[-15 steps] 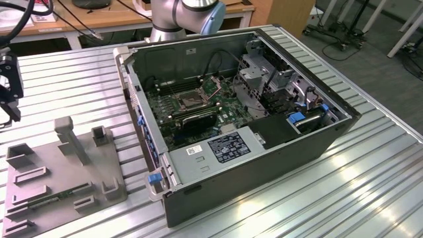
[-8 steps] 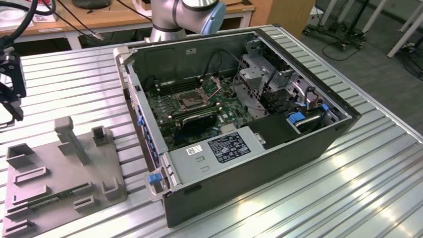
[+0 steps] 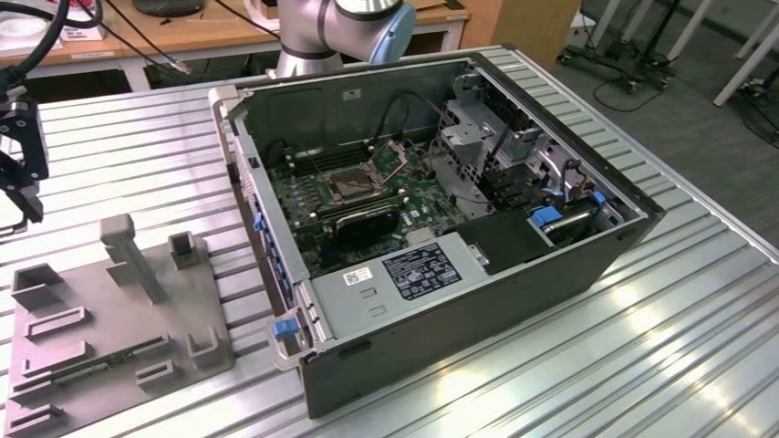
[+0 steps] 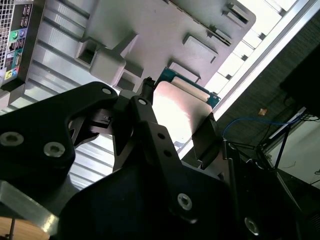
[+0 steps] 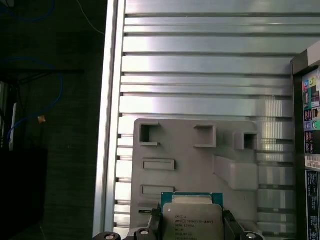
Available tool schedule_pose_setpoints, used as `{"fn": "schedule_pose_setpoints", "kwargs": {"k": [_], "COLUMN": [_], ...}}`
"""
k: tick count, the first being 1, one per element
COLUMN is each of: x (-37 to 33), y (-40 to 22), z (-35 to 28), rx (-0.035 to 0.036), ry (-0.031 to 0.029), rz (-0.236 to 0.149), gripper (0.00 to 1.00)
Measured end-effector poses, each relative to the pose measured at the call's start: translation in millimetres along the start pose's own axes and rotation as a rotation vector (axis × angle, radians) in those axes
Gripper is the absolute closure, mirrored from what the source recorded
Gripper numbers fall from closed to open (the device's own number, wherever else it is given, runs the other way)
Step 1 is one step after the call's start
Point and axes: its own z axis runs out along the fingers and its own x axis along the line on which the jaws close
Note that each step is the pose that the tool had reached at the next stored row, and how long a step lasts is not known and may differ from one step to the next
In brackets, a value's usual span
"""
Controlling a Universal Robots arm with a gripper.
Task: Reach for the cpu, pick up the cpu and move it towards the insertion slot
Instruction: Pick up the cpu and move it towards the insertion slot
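cpu (image 5: pixel 192 220) pinched between the two fingers (image 4: pixel 204 142) of the gripper (image 3: pixel 25 205), one finger on each side edge, closed in narrow on the chip. seen in both wrist views, with the printed silver top turned toward the first wrist view. looks lifted off the grey tray (image 3: pixel 122 310) below, though hard to say how high. hangs over the exterior view's left end of the worktop (image 3: pixel 146 137), well apart from the insertion slot (image 3: pixel 347 187).

first worry, right at the fingers: a slip. held only by thin edges. could tip or fall with a quick jerk or a loose squeeze.

next, toward the exterior view's right: the tall posts (image 3: pixel 128 251) on the tray. could knock against them if carried too low, and twist crooked in the fingers.

then the near wall (image 3: pixel 250 182) of the computer case (image 3: pixel 487 301). stands higher than the green board inside, so needs clearing from above. could drop or get pushed out of line with a bump there.

inside the case: the insertion slot, lying flat on the board, with black wires (image 3: pixel 396 114) just beside it and a metal cage (image 3: pixel 481 137) near. could snag a wire on the way in. cannot tell if the slot's shiny frame is open or shut. could harm the slot if dropped onto it or brought in crooked. could also land on the wrong part of the board if let go too soon.
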Motion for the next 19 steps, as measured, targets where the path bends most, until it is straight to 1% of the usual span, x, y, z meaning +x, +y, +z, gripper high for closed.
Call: {"fn": "schedule_pose_setpoints", "kwargs": {"k": [3, 7, 10, 19], "x": [-0.1, -0.2, -0.8, -5.8], "y": [0.1, 0.3, 0.3, 0.1], "z": [-1.4, -5.4, -5.7, -5.6], "rx": [0.0001, 0.0, -0.0001, 0.0001], "ry": [0.0, 0.0, -0.0001, 0.0], "rz": [0.0, 0.0, 0.0, 0.0], "gripper": [0.45, 0.45, 0.45, 0.45]}}
